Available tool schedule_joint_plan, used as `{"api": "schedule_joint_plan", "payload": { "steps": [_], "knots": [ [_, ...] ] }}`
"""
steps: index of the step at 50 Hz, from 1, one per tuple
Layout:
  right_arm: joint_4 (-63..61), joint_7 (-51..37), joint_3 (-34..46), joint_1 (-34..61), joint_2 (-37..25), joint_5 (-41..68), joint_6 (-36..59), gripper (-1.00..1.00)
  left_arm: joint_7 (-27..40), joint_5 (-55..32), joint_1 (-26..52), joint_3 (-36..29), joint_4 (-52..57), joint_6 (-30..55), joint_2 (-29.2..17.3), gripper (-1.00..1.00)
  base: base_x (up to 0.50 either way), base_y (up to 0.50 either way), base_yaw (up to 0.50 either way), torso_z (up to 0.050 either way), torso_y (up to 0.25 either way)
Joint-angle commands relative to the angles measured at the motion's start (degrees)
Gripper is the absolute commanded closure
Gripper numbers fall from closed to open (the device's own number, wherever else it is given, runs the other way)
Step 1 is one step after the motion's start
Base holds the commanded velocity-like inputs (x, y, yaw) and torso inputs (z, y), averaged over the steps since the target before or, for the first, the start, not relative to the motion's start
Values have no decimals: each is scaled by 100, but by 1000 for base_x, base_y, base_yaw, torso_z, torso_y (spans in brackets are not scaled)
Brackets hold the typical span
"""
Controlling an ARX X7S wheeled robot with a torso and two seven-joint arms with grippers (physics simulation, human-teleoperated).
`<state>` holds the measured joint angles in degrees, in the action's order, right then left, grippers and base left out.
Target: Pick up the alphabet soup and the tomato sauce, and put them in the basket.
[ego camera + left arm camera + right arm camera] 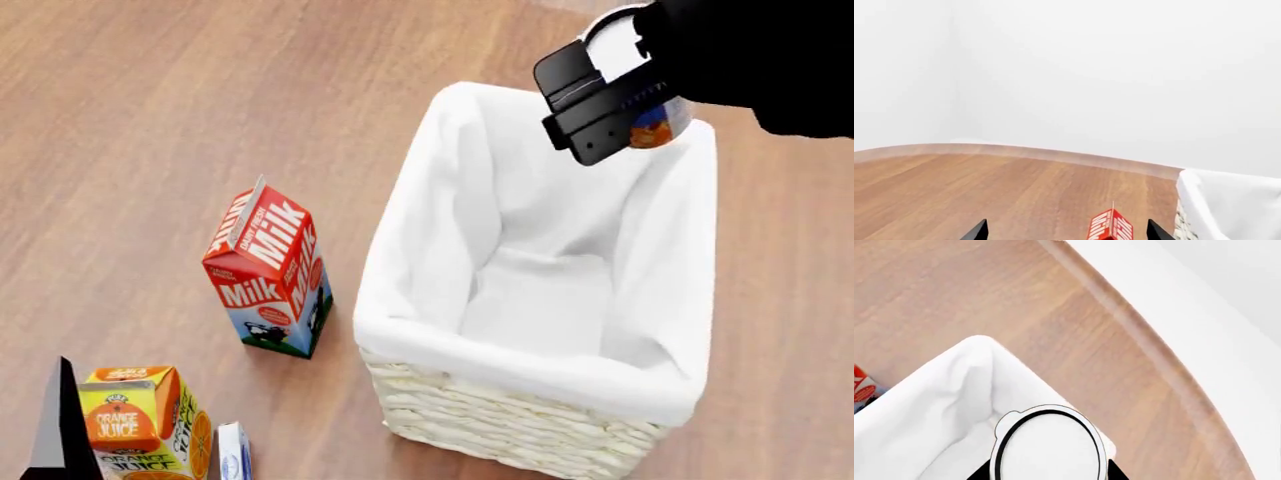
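My right gripper (617, 100) is shut on the alphabet soup (654, 128), whose blue label and orange picture show between the black fingers. It holds the can above the far right corner of the basket (400, 312), a cream wicker basket with white lining. In the right wrist view the can's pale top (1047, 442) fills the space between the fingertips, over the basket's lining (934, 405). My left gripper (1067, 234) is open and empty, low over the table, with the orange juice carton beside it. One of its dark fingers (60, 425) shows in the head view. The tomato sauce is out of view.
A red milk carton (267, 268) stands left of the basket and shows in the left wrist view (1111, 227). An orange juice carton (134, 420) and a small white-blue item (234, 452) stand at the front left. The table's rounded edge (1054, 152) meets a white wall.
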<state>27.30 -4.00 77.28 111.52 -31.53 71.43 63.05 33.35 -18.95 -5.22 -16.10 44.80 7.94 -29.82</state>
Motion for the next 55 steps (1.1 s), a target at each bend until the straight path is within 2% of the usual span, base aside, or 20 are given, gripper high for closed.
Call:
{"api": "schedule_joint_plan", "payload": {
  "steps": [1,10,55],
  "knots": [
    [594,751,208,126,540,-734,-74,100,-211,-34,35,150,-165,-146,130,-100,0,0,0,0,10],
    [791,1091,418,64,710,-870,-87,100,-233,-1,65,80,-259,-164,158,-100,0,0,0,0,0],
    [1530,1477,803,-640,1297,-1279,-514,100,-217,-84,56,96,-363,-278,138,-100,0,0,0,0,1]
  ]
}}
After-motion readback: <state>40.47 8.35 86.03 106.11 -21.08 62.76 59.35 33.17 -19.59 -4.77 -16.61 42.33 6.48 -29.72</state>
